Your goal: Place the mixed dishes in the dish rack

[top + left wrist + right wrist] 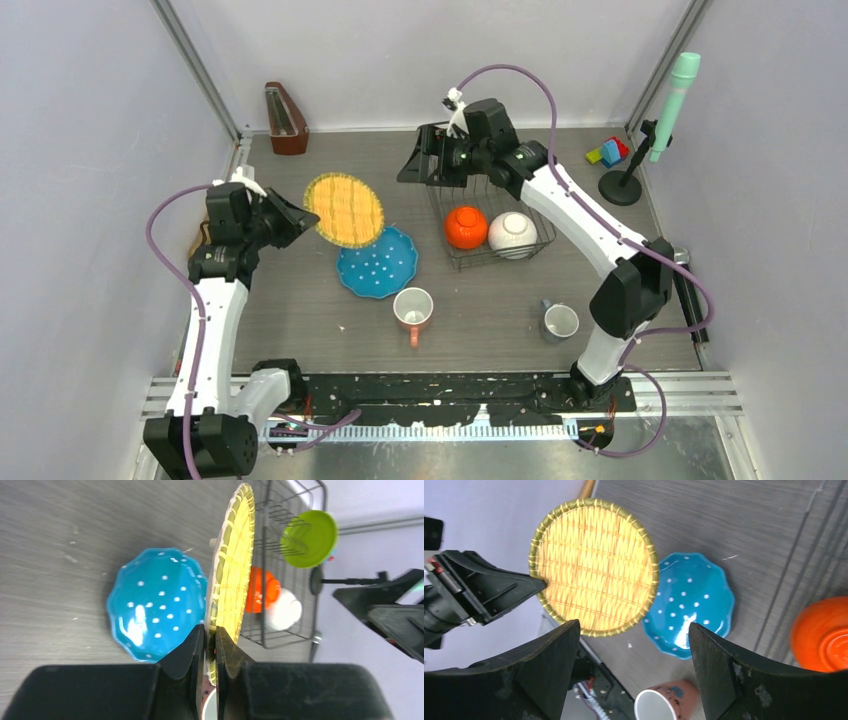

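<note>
My left gripper [300,222] [210,630] is shut on the rim of the yellow woven plate [345,210] [231,565] [594,566], which is held tilted in the air. Beside it a blue white-dotted plate [377,262] [157,602] [691,602] lies flat on the table. The dish rack [490,245] holds the orange bowl [466,227] [821,632], the white bowl [512,234] and a lime-green plate [309,538]. My right gripper [412,155] [634,625] hangs open and empty over the rack's far left end. The pink mug [413,310] [669,702] and grey mug [559,322] stand near the front.
A brown metronome-like box [286,118] stands at the back left. Coloured toy blocks [608,151] and a green-topped stand [660,110] are at the back right. Grey walls close in both sides.
</note>
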You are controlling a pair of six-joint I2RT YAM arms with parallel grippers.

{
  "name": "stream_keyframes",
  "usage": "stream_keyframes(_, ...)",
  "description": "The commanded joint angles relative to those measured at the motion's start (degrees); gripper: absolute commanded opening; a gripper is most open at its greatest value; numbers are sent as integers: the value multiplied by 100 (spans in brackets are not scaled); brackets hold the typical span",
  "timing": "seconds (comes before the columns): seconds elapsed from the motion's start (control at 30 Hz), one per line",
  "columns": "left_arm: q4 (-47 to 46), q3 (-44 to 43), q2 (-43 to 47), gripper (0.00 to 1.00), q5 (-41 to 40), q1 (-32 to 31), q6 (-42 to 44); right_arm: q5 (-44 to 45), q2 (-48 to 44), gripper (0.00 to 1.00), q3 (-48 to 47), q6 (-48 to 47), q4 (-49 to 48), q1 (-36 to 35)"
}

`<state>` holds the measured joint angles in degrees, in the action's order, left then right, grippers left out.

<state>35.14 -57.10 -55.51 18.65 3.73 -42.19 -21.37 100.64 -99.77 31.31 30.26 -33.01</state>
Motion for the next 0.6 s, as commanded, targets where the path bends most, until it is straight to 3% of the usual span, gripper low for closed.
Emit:
stream_keyframes(0.0, -1389, 41, 169, 0, 1218, 126, -919, -470, -455, 84, 508, 942, -797, 215)
stream_keyframes(0.1, -2489, 318, 141, 0, 1677, 126, -1640, -458, -651, 84, 736, 1297, -1149, 238)
stream_keyframes(0.2, -3017, 450, 74, 0, 1913, 128, -1981, -522, -683, 83, 908, 1480, -1332, 237)
stream_keyframes(0.47, -3119, 418, 101, 0, 1990, 128, -2045, -954, -631, 59, 1503, 2454, -2498, 234)
stream_keyframes(0.57, -3119, 419, 101, 0, 2008, 124, -2042, -1038, -625, 58, 1576, 2537, -2731, 214)
